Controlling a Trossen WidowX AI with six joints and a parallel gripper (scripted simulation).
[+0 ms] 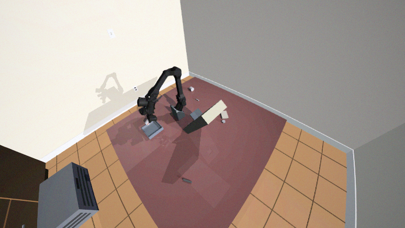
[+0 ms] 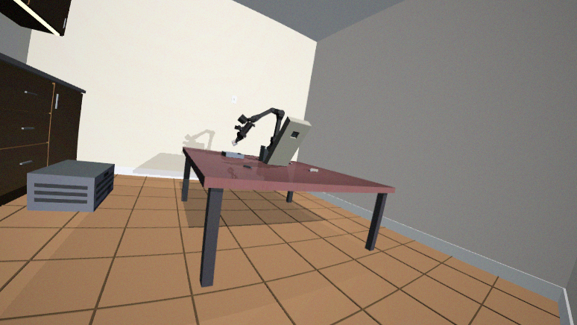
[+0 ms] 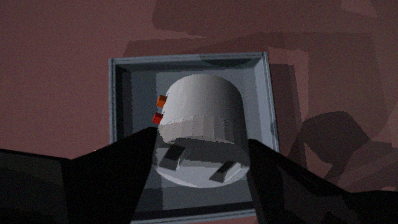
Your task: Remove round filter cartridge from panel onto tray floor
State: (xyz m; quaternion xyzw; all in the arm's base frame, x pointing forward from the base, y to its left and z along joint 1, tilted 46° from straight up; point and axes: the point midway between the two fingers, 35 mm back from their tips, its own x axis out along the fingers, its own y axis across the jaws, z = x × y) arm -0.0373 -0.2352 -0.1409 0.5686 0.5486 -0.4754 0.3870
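Note:
The round filter cartridge (image 3: pixel 204 102) (image 2: pixel 234 143) (image 1: pixel 146 122) is pale grey-white, with two dark slots on its near face and small orange and red tabs on its side in the wrist view. My gripper (image 3: pixel 201 141) is shut on it, one finger on each side. The cartridge is out of the panel and held tilted above the open grey tray (image 1: pixel 156 133) (image 2: pixel 233 154) (image 3: pixel 113 100). In the wrist view it appears inside the tray's outline and hides part of the tray floor. The exterior view shows a gap between cartridge and tray.
The tilted beige service panel (image 1: pixel 215 111) (image 2: pixel 280 151) stands right of the tray. A dark wedge-shaped piece (image 1: pixel 178 113) and a grey block (image 1: pixel 195 114) lie between. A beige block (image 1: pixel 224 114), a white cylinder (image 1: pixel 191 89) and a dark bar (image 1: pixel 186 180) lie farther away.

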